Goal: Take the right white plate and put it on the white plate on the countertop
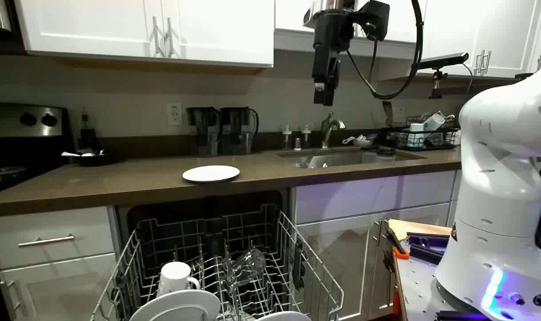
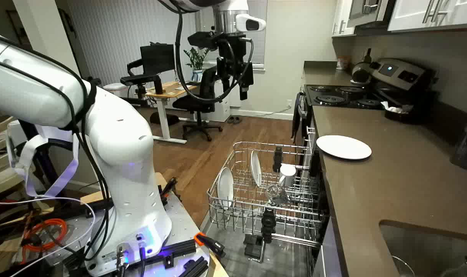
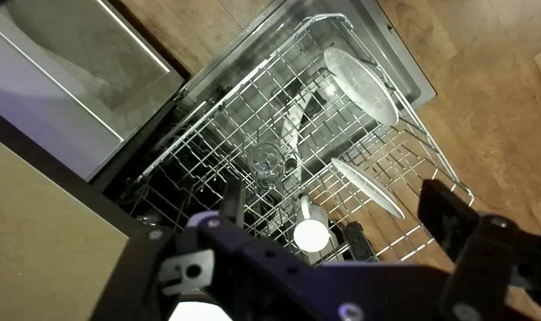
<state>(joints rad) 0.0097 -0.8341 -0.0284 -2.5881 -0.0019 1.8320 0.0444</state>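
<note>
My end effector (image 3: 332, 196) is wide open and empty. This looks like the reaching step; next I should go down and pinch the right plate (image 3: 361, 87).

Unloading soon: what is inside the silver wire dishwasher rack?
A round white plate, a second white plate, a white handled mug and a clear glass; the mug's downturned inside is hidden.

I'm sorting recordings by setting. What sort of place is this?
A kitchen, quite likely in a home: it has a stove, a sink and a dishwasher rack pulled out.
</note>
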